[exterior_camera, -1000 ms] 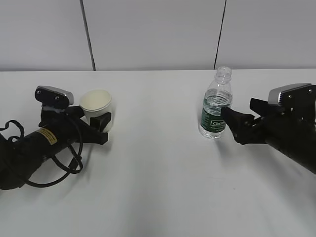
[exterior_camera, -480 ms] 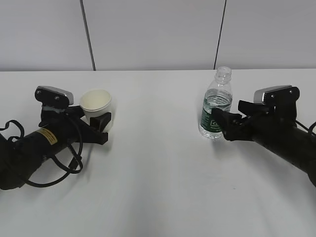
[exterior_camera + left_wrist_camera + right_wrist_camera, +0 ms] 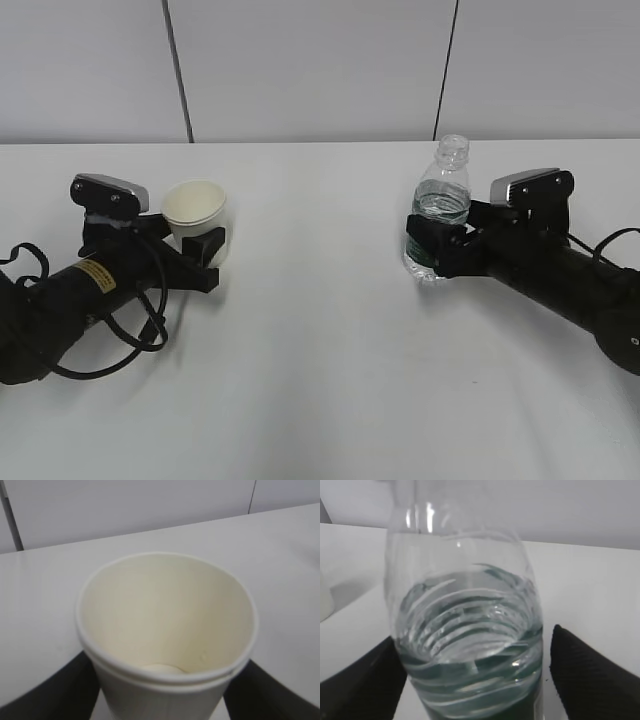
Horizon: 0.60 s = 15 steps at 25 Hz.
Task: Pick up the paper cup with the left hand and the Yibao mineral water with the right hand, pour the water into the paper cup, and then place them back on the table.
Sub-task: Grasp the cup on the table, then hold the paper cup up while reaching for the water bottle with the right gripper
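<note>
Wrist views, cup (image 3: 165,630), bottle (image 3: 465,630) apparently between fingers (image 3: 590,675)

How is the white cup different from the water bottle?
The paper cup is white and you cannot see through it; the Yibao mineral water is clear with a dark green label. The cup is short with a wide mouth; the bottle is taller with a narrow neck. The cup is empty inside; the bottle has water in it. Both stand upright on the table, each between the fingers of a claw.

We see a matt white paper cup (image 3: 165,630), a glossy clear ribbed plastic bottle (image 3: 465,630), textured black gripper pads (image 3: 585,675), and a smooth white tabletop (image 3: 320,380).
</note>
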### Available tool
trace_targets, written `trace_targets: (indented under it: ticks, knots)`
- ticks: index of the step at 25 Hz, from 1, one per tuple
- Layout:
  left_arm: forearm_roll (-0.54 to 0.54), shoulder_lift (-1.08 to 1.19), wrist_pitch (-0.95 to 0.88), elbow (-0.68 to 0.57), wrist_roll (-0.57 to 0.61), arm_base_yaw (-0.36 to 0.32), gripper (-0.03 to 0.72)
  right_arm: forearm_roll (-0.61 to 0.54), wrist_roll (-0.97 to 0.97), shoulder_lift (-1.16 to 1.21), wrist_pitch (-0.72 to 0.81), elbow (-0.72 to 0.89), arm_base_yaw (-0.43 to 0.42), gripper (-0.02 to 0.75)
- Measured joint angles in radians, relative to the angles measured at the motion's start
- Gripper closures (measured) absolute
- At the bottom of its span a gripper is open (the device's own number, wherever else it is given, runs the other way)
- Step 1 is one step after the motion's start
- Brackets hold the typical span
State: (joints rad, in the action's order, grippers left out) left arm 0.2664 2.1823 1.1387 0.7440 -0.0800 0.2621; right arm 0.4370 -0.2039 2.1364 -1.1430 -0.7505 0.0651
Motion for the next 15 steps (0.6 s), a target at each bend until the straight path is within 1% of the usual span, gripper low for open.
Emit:
trace_targets:
  ticks: [5, 8, 9, 10, 11, 15]
  knots:
    - [0.000, 0.000, 0.000, 0.000, 0.000, 0.000, 0.236, 0.015, -0.007, 0.022, -0.002, -0.019, 0.000, 0.080]
    - [0.000, 0.000, 0.000, 0.000, 0.000, 0.000, 0.236, 0.025, -0.007, 0.022, -0.002, -0.019, 0.000, 0.102]
    - [0.000, 0.000, 0.000, 0.000, 0.000, 0.000, 0.236, 0.025, -0.007, 0.022, -0.002, -0.019, 0.000, 0.118]
    - [0.000, 0.000, 0.000, 0.000, 0.000, 0.000, 0.236, 0.023, -0.007, 0.024, -0.002, -0.019, 0.000, 0.160]
    - [0.000, 0.000, 0.000, 0.000, 0.000, 0.000, 0.236, 0.023, -0.007, 0.024, -0.002, -0.019, 0.000, 0.181]
    - [0.000, 0.000, 0.000, 0.000, 0.000, 0.000, 0.236, 0.019, -0.007, 0.024, -0.002, -0.019, 0.000, 0.232]
